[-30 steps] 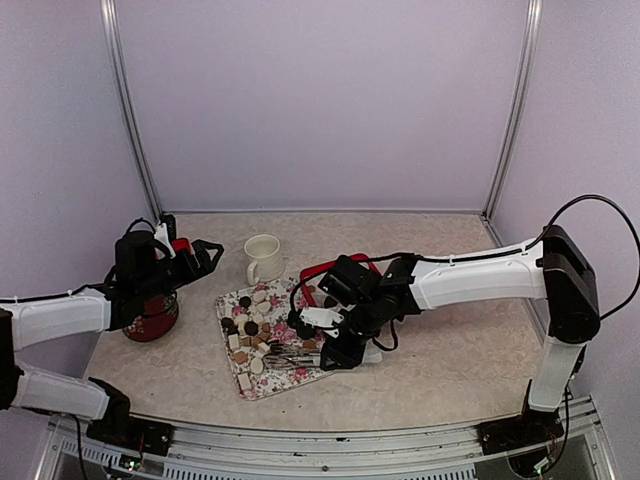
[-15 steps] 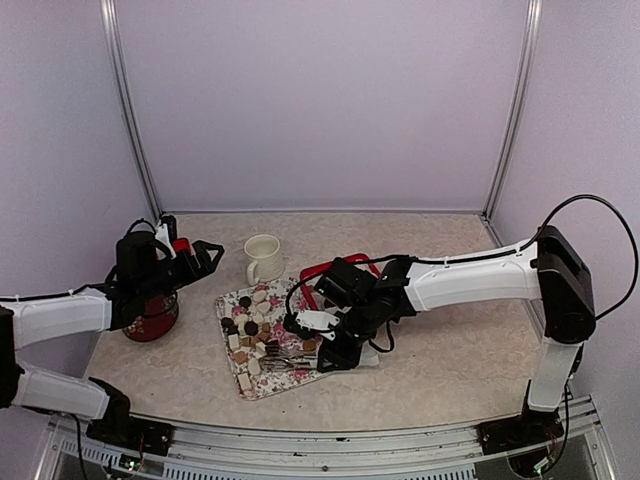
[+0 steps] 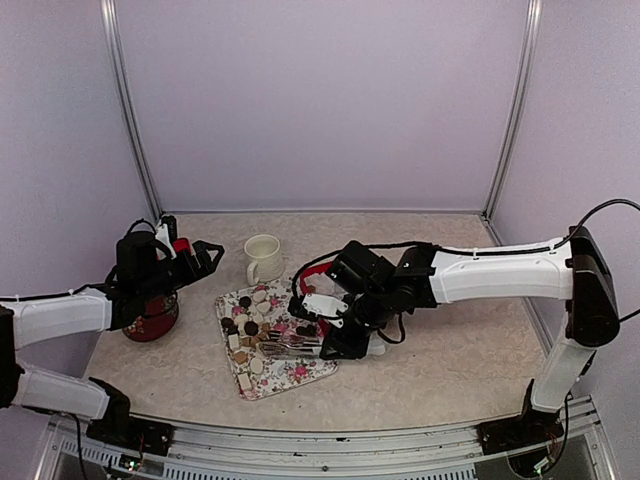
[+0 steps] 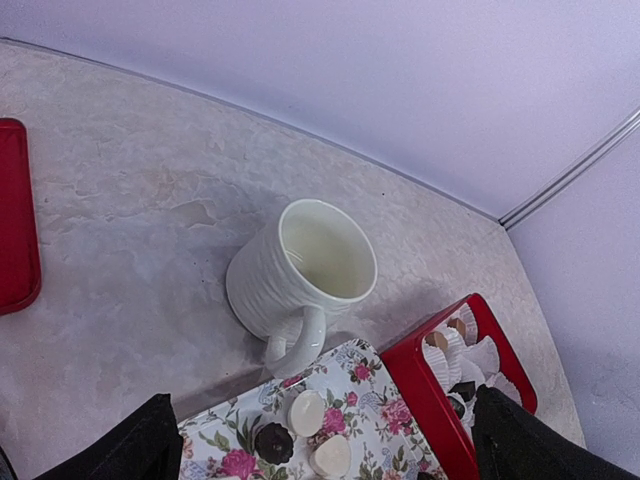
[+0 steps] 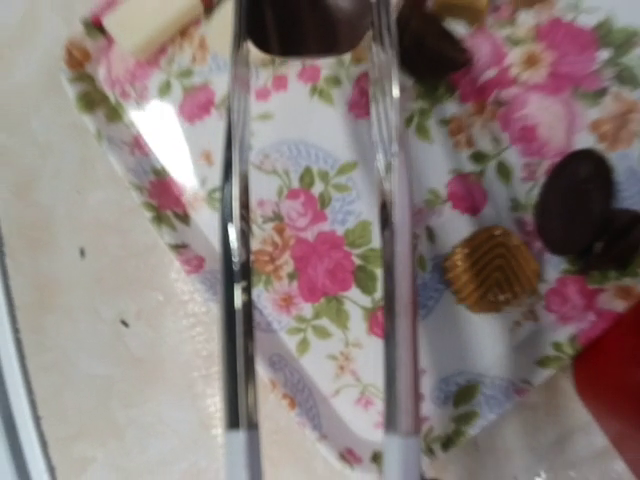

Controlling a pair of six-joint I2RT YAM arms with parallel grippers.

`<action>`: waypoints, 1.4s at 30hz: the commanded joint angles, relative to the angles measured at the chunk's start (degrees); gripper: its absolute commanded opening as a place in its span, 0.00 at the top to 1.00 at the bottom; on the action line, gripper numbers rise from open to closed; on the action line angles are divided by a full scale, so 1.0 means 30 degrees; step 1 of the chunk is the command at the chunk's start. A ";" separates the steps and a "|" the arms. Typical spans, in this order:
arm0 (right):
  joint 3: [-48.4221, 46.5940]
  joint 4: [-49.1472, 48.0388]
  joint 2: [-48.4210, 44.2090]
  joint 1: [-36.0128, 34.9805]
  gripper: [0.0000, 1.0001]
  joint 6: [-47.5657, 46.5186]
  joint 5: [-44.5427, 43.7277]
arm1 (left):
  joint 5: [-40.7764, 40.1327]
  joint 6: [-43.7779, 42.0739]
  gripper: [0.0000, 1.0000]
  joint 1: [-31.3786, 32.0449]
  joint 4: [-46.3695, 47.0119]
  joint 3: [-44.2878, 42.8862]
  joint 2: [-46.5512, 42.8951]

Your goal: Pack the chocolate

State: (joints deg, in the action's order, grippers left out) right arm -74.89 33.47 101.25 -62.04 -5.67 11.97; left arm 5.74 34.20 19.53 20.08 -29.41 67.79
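The chocolate [image 3: 250, 320] lies as several dark, tan and cream pieces on a floral tray [image 3: 300, 378]. My right gripper [image 3: 328, 347] is shut on metal tongs [image 3: 290, 346] that reach left over the tray. In the right wrist view the two tong arms [image 5: 232, 250] stand close together, with a dark chocolate [image 5: 305, 25] between their tips at the top edge. A gold ridged piece [image 5: 490, 268] and a dark oval one [image 5: 573, 200] lie to the right. My left gripper [image 3: 200, 255] hangs open and empty, left of the tray.
A white mug [image 3: 263, 258] stands behind the tray. A red box [image 4: 430, 385] with white paper liners and a few pieces sits at the tray's right, partly under my right arm. A dark red bowl [image 3: 152, 322] sits below my left arm.
My right arm has risen slightly over the tray. The tong arms have drawn closer together. The left arm has not moved.
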 commanded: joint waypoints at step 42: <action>0.2669 0.2809 -0.5364 0.8903 0.70 0.1686 -0.4066 | 0.0124 -0.0074 0.01 -0.0093 0.0455 -0.0128 0.0232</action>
State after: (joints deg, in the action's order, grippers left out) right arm -66.67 43.05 84.64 -35.81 -0.40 0.73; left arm 5.78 34.22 19.53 20.16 -29.41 68.51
